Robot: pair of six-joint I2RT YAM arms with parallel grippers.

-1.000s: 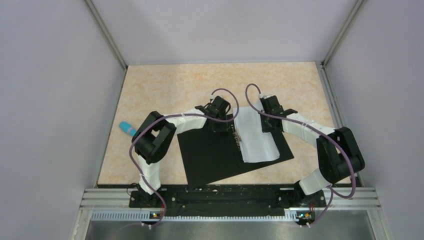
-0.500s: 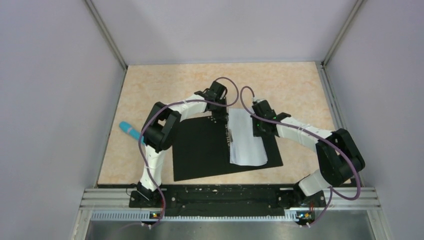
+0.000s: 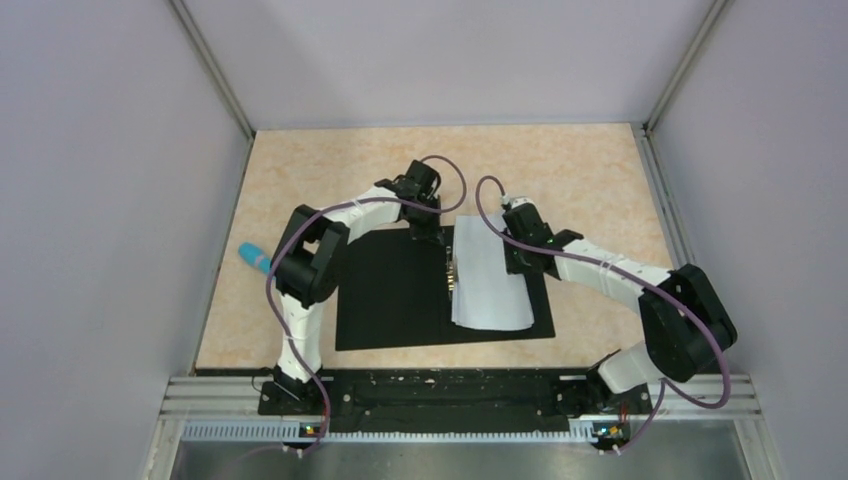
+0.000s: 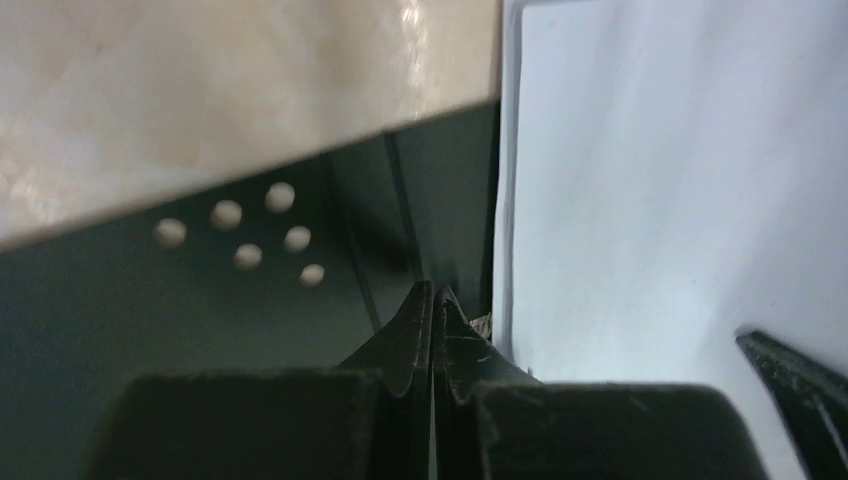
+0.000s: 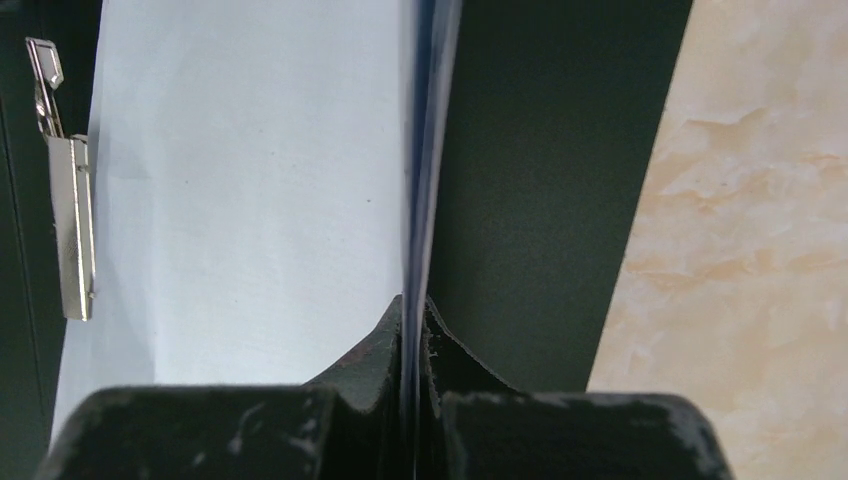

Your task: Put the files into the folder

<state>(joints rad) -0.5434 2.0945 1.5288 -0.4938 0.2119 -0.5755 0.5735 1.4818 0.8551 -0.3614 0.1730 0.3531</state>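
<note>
The right hand point(image 3: 521, 266) is clamped on the files point(image 3: 487, 285). In the right wrist view its fingers point(image 5: 372, 352) pinch the right edge of the white sheets point(image 5: 250, 180), and that edge rises in a thin fold between them. The left hand point(image 3: 432, 234) is narrow. In the left wrist view its fingers point(image 4: 405, 335) press together with no gap showing, tips down on the black inside of the folder point(image 4: 250, 330), close to its far edge and just left of the sheets. Whether they pinch anything cannot be told.

The files lie on the right half of the open folder point(image 3: 390, 290), their left edge just beside the metal spine clip point(image 5: 70, 190). A strip of black shows to the right of the sheets. Six pale dots point(image 4: 240, 235) mark the folder near its far edge.

The folder lies flat, black side up, on the near half of the worktop point(image 3: 330, 170), about midway between the left and right edges. A small teal object point(image 3: 255, 258) lies near the left edge, well apart from the folder.
</note>
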